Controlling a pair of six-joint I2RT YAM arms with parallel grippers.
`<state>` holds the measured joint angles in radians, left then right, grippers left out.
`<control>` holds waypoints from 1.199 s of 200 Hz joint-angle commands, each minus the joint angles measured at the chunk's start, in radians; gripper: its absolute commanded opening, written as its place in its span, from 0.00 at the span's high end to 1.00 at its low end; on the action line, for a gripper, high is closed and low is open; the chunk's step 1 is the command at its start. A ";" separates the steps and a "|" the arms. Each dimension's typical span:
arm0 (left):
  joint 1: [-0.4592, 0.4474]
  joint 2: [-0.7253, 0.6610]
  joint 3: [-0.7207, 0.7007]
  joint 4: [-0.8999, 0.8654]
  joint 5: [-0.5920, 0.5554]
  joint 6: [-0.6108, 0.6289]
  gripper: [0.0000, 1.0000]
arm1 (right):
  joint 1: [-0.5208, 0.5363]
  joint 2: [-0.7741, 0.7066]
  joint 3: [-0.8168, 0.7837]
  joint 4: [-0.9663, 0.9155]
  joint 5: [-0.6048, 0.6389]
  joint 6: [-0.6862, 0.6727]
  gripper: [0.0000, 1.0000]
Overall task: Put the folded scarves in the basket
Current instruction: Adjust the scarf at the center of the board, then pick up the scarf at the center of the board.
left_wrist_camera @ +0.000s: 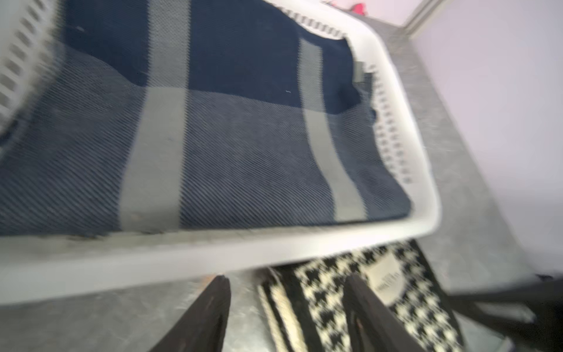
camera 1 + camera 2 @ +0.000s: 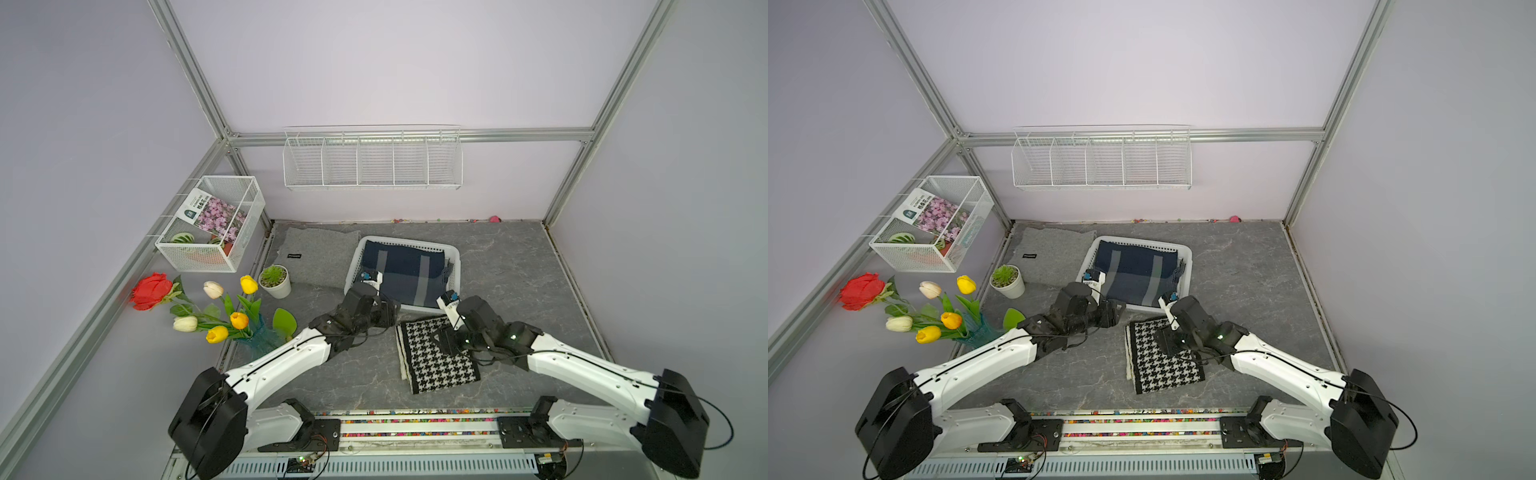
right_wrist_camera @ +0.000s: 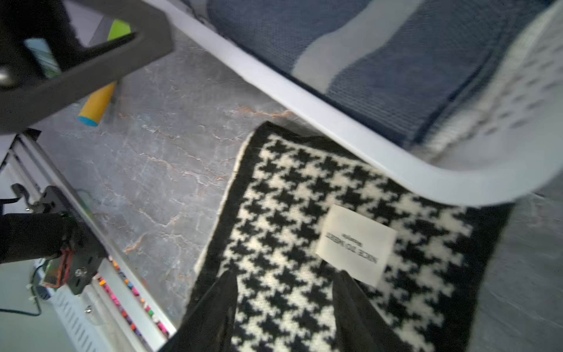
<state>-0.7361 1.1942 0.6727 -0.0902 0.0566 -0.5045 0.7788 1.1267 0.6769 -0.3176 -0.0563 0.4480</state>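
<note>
Navy plaid scarf (image 2: pixel 405 272) lies folded flat inside the basket (image 2: pixel 415 243), centre of both top views, filling most of the floor. One fringed edge is bunched against the wall on the right of the frame. As I read it, the placement is done for that one.

Left gripper (image 1: pixel 286 279): fingers apart, empty, over the table just short of the basket's near rim.
Right gripper (image 3: pixel 285 272): fingers apart, empty, over the houndstooth scarf (image 2: pixel 432 365). Can't tell if the tips touch the cloth.

The houndstooth scarf is on the table, below the basket in frame. Its far end sits right at, possibly under, the basket rim. Its label (image 3: pixel 355 243) faces up. A grey scarf (image 2: pixel 320 253) lies flat left of the basket.

Handling, my estimate: woven cloth, light, soft and floppy, with no stiffness and decent friction. A single corner pinch would let the layers fan out. If either scarf needs moving, pinch through all layers at the folded edge, one gripper near each end, and lift level. The basket looks light and may slide if the rim gets bumped.
</note>
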 commanded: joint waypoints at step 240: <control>-0.133 0.261 -0.131 0.082 0.053 -0.047 0.92 | -0.089 -0.262 -0.154 -0.059 0.128 0.028 0.42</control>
<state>-0.8711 1.5120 0.5797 0.0963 0.1967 -0.5446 0.6933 0.8436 0.5419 -0.3630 0.0597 0.4564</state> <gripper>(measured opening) 0.114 0.572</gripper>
